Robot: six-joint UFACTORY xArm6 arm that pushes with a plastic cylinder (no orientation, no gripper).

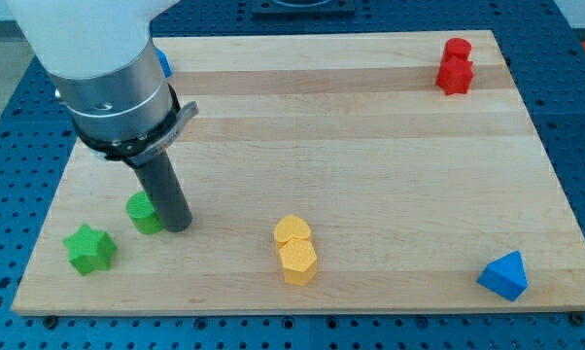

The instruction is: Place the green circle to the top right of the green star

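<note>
The green circle (142,213) sits near the view's bottom left of the wooden board, partly hidden behind my rod. The green star (89,249) lies just below and to the left of it, a small gap apart. My tip (177,227) rests on the board touching the circle's right side.
Two yellow blocks (295,248) stand together at the bottom centre. A blue triangle block (504,275) is at the bottom right. Two red blocks (456,66) are at the top right. A blue block (163,63) peeks out behind the arm at the top left. The board's rim (302,309) runs along the bottom.
</note>
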